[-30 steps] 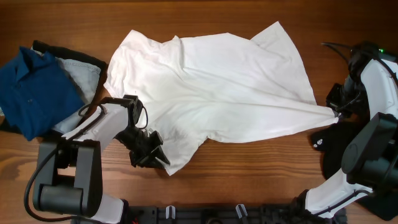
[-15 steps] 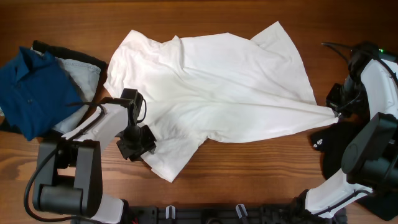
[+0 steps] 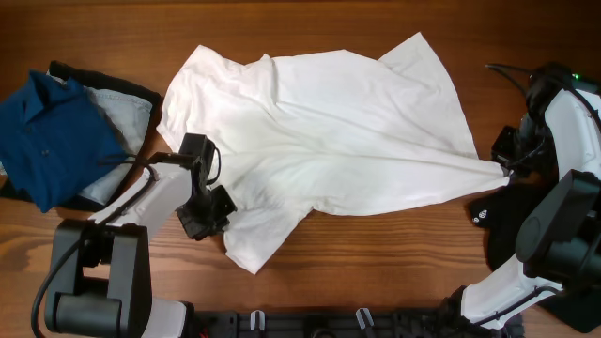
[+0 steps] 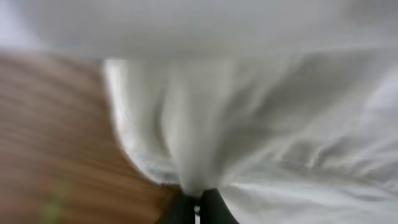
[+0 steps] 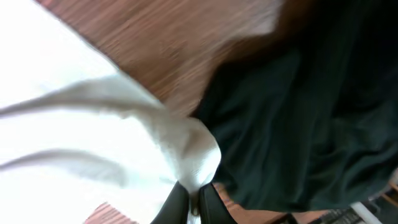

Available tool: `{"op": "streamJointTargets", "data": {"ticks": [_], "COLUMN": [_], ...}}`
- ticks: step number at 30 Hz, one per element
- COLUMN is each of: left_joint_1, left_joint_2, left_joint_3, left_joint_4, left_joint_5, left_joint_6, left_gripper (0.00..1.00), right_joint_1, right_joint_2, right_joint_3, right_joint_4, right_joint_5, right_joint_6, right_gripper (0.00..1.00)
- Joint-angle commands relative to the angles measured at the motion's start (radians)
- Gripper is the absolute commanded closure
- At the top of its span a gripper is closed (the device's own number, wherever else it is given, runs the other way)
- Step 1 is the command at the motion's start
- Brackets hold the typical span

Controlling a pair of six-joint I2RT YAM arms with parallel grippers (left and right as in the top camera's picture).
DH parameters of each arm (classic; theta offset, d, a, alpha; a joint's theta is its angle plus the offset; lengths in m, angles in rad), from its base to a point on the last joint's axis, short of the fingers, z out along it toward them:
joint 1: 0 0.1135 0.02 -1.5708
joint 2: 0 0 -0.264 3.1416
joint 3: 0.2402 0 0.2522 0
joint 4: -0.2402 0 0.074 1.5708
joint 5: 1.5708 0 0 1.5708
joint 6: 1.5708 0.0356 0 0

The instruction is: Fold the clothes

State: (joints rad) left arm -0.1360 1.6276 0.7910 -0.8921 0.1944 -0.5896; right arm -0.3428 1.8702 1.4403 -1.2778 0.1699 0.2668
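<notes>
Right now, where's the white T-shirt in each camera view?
Overhead: white T-shirt spread across the middle of the wooden table.
Left wrist: white T-shirt fills top and right.
Right wrist: white T-shirt fills the left, corner bunched bottom centre.
Shared landmark: wooden table.

The T-shirt [image 3: 319,141] across the middle of the table [image 3: 394,282] is white. At the left edge lie a deep blue shirt [image 3: 42,136], a pale grey-blue garment [image 3: 127,117] and a strip of black fabric [image 3: 103,79]. Near the right edge lies black cloth [image 3: 493,221]. The table is reddish-brown wood with streaky grain.
</notes>
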Motion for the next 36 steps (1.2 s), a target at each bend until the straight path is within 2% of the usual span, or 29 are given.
{"op": "streamJointTargets", "data": {"ticks": [1,3,6,8,10,15,19,23,27,30,36], "left_joint_1": [0.098,0.174,0.348,0.440,0.498,0.601,0.628,0.621,0.552,0.432,0.130], "left_joint_2": [-0.137,-0.209,-0.307,-0.338,-0.355,-0.404,-0.460,-0.465,-0.388,-0.291,-0.039], "left_joint_3": [0.126,0.216,0.423,0.550,0.642,0.856,0.919,0.919,0.918,0.915,0.914], "left_joint_4": [-0.138,-0.203,-0.274,-0.290,-0.292,-0.294,-0.232,-0.138,-0.224,-0.311,-0.360], "left_joint_5": [-0.027,0.042,0.264,0.396,0.460,0.483,0.478,0.437,0.437,0.436,0.406], "left_joint_6": [0.172,0.259,0.356,0.381,0.381,0.368,0.335,0.286,0.296,0.333,0.351], "left_gripper": [0.96,0.96,0.96,0.96,0.96,0.96,0.96,0.96,0.96,0.96,0.96], "right_joint_1": [-0.005,-0.005,-0.005,-0.005,-0.005,-0.005,-0.005,-0.005,-0.005,-0.005,-0.005], "right_joint_2": [-0.020,-0.056,-0.185,-0.283,-0.376,-0.598,-0.720,-0.746,-0.672,-0.597,-0.507], "right_joint_3": [0.006,0.023,0.087,0.122,0.152,0.206,0.208,0.208,0.208,0.208,0.208], "right_joint_4": [0.026,0.041,0.080,0.116,0.151,0.247,0.345,0.475,0.424,0.356,0.265], "right_joint_5": [-0.203,-0.244,-0.338,-0.356,-0.356,-0.351,-0.350,-0.336,-0.336,-0.335,-0.249], "right_joint_6": [-0.110,-0.119,-0.161,-0.159,-0.160,-0.159,-0.158,-0.151,-0.128,-0.134,-0.134], "right_gripper": [0.96,0.96,0.96,0.96,0.96,0.96,0.96,0.96,0.96,0.96,0.96]}}
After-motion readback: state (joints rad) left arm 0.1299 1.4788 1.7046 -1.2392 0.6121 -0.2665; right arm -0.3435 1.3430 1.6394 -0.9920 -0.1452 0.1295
